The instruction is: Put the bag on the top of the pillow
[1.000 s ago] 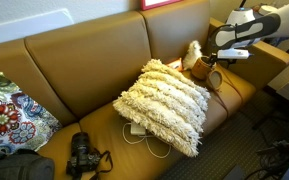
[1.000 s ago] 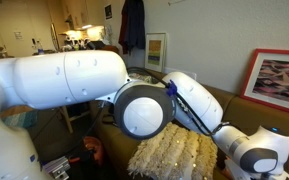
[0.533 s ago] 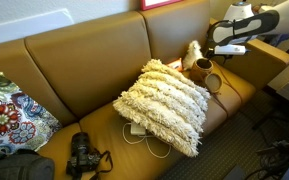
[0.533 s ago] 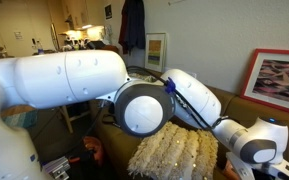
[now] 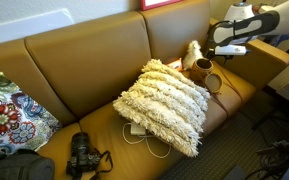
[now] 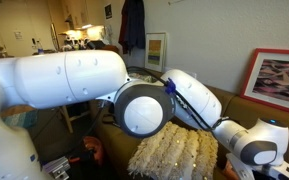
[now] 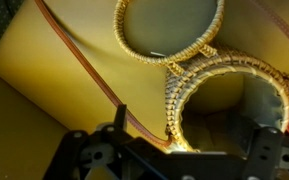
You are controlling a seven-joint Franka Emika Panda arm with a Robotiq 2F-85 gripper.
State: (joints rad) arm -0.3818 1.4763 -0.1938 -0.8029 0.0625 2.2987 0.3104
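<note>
Moved: the arm [image 5: 252,22] has lifted slightly since a second ago; over the last half second nothing has shifted.
Gripper [image 5: 227,50]: hangs just above the bag, past the pillow's far corner, not touching either.
Fingers [image 7: 118,128]: spread wide in the wrist view, with the bag's woven rim showing between them; nothing is pinched.
Bag [image 5: 198,68]: upright on the sofa [image 5: 84,70] seat just beside the pillow's far corner, its round mouth [image 7: 229,100] facing up.
Strap [image 5: 215,80]: looped on the seat beside the pillow's edge.
Pillow [image 5: 166,103]: lies on the seat, shaggy side up; seen in both exterior views [image 6: 174,155].
Camera [image 5: 82,155]: near the pillow's left corner.
Floral pillow [image 5: 9,115]: well apart from the pillow.
</note>
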